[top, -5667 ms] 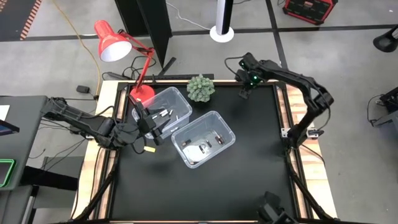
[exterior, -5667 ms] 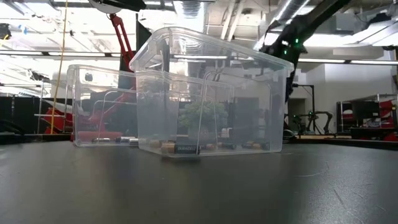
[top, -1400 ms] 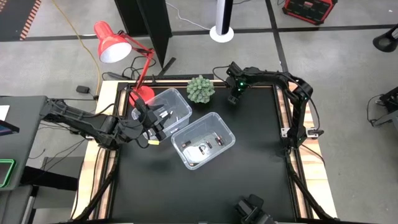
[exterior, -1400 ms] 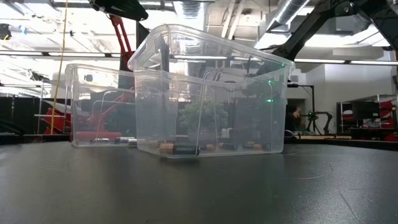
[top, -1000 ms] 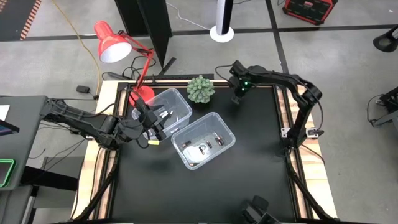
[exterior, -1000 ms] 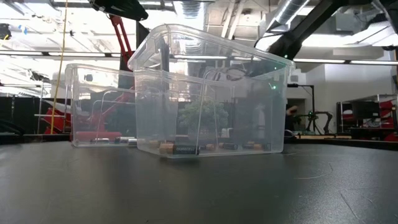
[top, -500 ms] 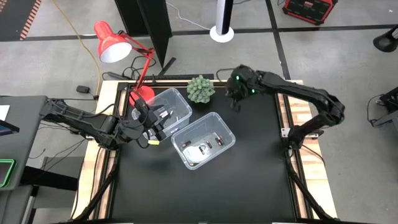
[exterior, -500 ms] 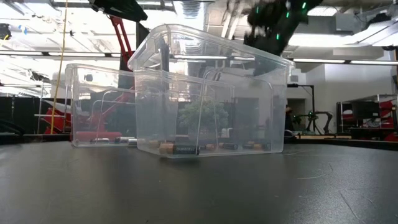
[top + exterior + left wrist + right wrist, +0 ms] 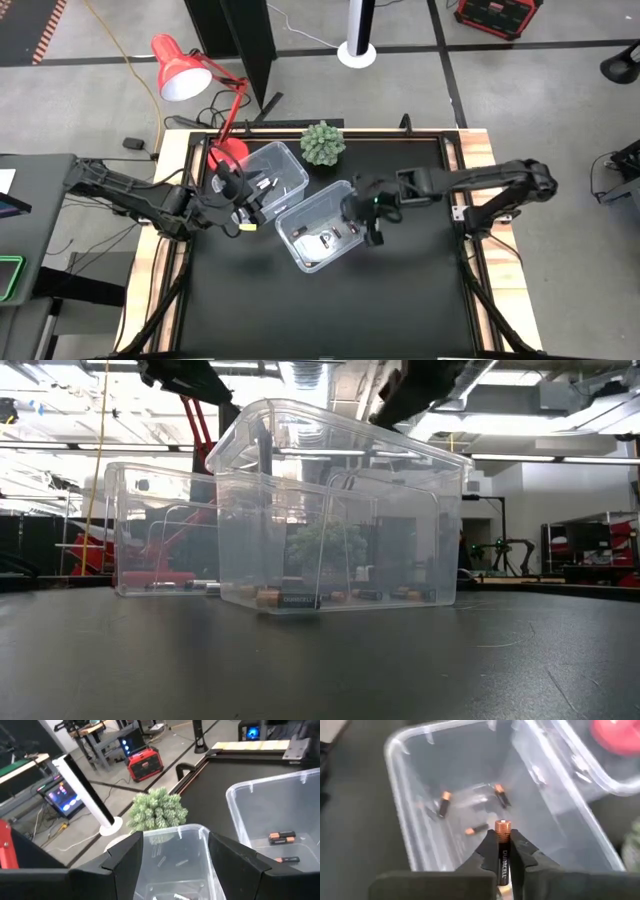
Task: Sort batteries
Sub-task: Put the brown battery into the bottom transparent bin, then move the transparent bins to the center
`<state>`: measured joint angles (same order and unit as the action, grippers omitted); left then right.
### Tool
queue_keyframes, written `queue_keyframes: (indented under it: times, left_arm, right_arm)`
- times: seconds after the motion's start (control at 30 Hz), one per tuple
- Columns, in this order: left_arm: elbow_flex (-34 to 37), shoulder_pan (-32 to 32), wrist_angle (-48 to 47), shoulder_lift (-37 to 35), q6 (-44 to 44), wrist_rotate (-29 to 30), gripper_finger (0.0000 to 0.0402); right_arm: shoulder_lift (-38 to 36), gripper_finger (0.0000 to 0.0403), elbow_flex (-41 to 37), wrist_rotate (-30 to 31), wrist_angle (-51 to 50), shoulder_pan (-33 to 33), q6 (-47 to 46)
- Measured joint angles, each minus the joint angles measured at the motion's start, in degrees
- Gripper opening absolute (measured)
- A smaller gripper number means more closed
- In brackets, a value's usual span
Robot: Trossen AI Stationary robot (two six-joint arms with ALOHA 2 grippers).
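Right gripper (image 9: 503, 851): fingers clamped on a dark copper-topped battery (image 9: 502, 847), above the nearer clear plastic bin (image 9: 300, 256).
Bin contents: other dark batteries (image 9: 443, 803).
Left gripper (image 9: 172, 852): fingers spread wide, above the farther clear bin (image 9: 290, 160) beside it.

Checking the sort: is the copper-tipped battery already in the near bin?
Not yet. The battery is pinched between the right gripper fingers, above the bin holding other copper-tipped batteries.

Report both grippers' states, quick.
Left gripper: open, empty, above the far clear bin.
Right gripper: shut on a copper-topped battery, over the near clear bin.
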<state>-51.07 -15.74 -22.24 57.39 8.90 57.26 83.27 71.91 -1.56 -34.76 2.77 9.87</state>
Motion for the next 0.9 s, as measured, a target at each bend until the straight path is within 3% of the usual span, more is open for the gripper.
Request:
queue_keyframes:
  times: [0.17,0.33,0.47,0.57,0.73,0.9]
  left_arm:
    - [0.0,2.11,-4.69,-0.02,5.6,-0.18,0.0219]
    - [-0.04,4.43,-12.84,-0.02,14.2,-4.74,0.0219]
    - [-0.13,5.6,-20.93,-0.12,19.88,-4.79,0.0219]
    - [-1.03,8.37,-26.41,-0.33,24.12,-4.61,0.0219]
    - [-1.64,14.5,-27.71,-0.28,24.16,-4.09,0.0216]
    - [-2.32,21.13,-27.6,-0.28,20.91,-4.94,0.0157]
  right_arm:
    - [2.6,0.0097,0.03,0.16,2.41,3.04,-0.94]
    - [5.22,0.0172,0.01,2.14,3.44,3.45,-0.9]
    - [5.2,0.0209,0.01,2.16,4.34,3.49,-0.6]
    - [4.12,0.0217,0.01,2.17,4.47,4.03,0.07]
    - [2.68,0.0205,0.01,2.34,5.82,5.37,1.17]
    - [2.6,0.016,0.01,2.34,5.09,7.17,2.23]
